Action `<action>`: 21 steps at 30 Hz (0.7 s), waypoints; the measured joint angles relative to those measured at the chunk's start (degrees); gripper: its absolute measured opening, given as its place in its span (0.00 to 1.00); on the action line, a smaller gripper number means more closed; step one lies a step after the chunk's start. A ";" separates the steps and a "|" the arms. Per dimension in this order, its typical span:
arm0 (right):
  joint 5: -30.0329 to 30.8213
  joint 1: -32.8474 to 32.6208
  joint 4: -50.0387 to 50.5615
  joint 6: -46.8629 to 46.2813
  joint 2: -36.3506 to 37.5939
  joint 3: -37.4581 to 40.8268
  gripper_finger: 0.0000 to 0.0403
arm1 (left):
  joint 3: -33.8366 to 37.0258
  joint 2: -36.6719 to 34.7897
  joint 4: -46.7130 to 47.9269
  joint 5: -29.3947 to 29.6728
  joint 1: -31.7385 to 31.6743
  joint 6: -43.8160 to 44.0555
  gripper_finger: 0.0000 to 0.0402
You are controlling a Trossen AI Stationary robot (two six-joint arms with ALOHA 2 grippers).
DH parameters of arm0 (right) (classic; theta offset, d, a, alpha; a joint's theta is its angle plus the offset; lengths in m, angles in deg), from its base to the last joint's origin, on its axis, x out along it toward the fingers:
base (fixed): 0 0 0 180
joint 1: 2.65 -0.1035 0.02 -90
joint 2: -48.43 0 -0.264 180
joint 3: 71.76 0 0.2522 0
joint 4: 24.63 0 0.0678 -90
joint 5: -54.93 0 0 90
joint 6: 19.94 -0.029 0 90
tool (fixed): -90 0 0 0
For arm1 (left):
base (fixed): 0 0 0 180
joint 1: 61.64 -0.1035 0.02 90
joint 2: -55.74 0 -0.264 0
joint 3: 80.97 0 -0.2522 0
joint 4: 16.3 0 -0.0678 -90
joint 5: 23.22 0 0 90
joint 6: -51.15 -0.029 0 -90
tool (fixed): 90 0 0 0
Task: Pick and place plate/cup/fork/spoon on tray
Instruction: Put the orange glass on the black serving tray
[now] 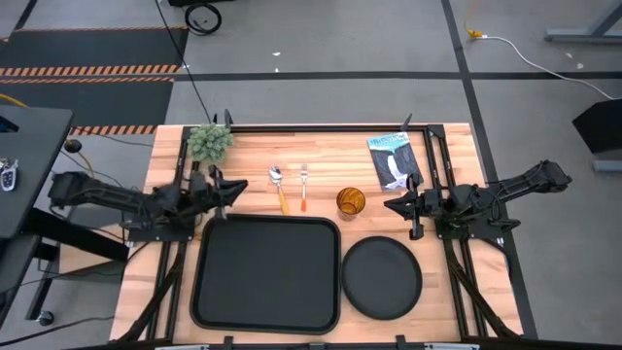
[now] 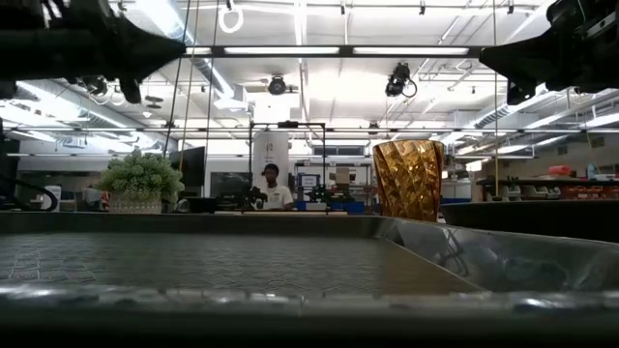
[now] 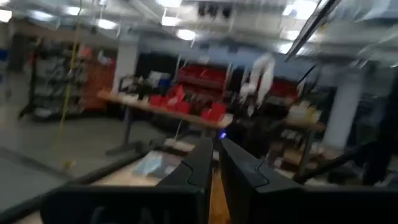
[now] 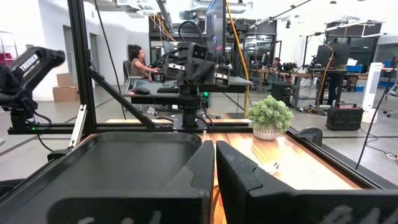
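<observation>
High view: the tray (image 1: pixel 267 272) lies bare at the counter's (image 1: pixel 321 146) front, the plate (image 1: pixel 381 277) just beside it. The spoon (image 1: pixel 279 188), fork (image 1: pixel 303 187) and cup (image 1: pixel 350 201) sit in a row behind, probably laid out for easy reach. The left hand (image 1: pixel 231 187) and right hand (image 1: pixel 396 205) hover at either side, holding nothing.
Low view: the cup stands upright behind the tray's rim; a plant (image 2: pixel 140 181) sits far back.
Left wrist view: fingers (image 3: pixel 239 165) narrowed almost together, empty.
Right wrist view: fingers (image 4: pixel 236 163) nearly touching, empty; an arm at the left edge reads "TROSSEN".
</observation>
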 joint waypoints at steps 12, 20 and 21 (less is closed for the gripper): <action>0.00 0.00 0.00 0.00 0.00 0.00 0.06 | -18.56 25.24 2.64 0.64 -0.24 -6.80 0.09; 0.00 0.00 0.00 0.00 0.00 0.00 0.06 | -31.42 39.40 10.39 -1.90 -3.00 -6.77 0.09; 0.00 0.00 0.02 0.00 0.00 0.02 0.06 | -32.62 40.95 10.52 -2.58 -3.37 -6.69 0.09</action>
